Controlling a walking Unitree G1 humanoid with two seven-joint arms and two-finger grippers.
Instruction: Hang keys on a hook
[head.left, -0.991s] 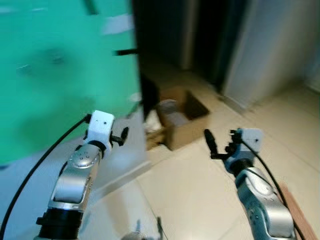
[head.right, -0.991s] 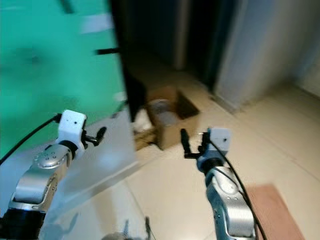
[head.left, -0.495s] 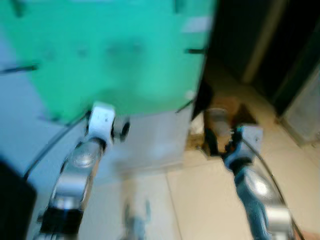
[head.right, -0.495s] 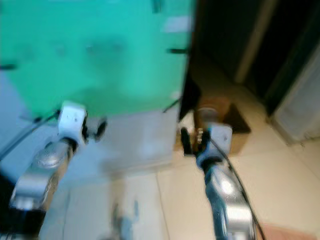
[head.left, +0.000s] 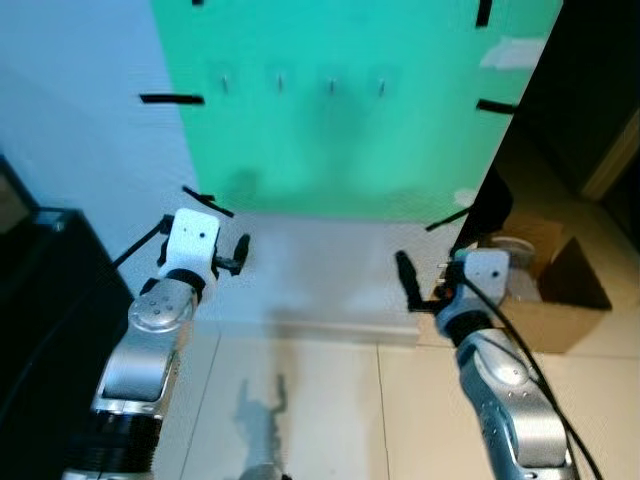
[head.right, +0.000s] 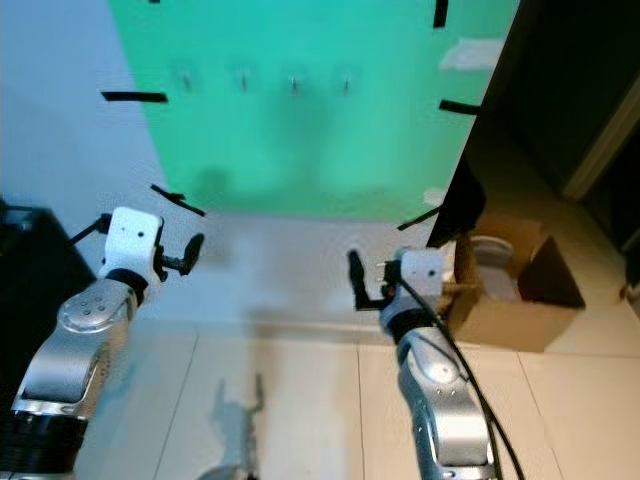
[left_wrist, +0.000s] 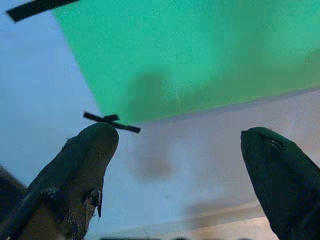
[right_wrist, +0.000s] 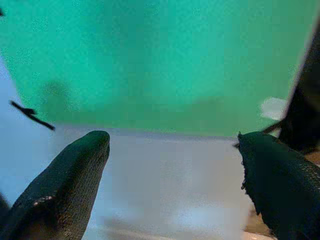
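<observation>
A green sheet (head.left: 350, 110) is taped to the white wall ahead of me. Near its top edge is a row of several small hooks (head.left: 331, 86), all bare. My left gripper (head.left: 238, 258) is raised at the left, open, with nothing between its fingers; in the left wrist view its fingers (left_wrist: 85, 165) frame the sheet's lower left corner. My right gripper (head.left: 420, 285) is raised at the right, open and empty too, and its fingers (right_wrist: 75, 175) point at the sheet's lower edge. Both grippers are well below the hooks and short of the wall.
An open cardboard box (head.left: 545, 290) holding a white object stands on the tiled floor at the right, beside a dark doorway (head.left: 590, 90). At the far left is a black cabinet (head.left: 40, 300). Black tape strips (head.left: 172, 98) hold the sheet.
The camera has swung left: the green sheet and its hooks now face me at centre, and the box has slid to the right edge. Both arms keep the same raised pose.
</observation>
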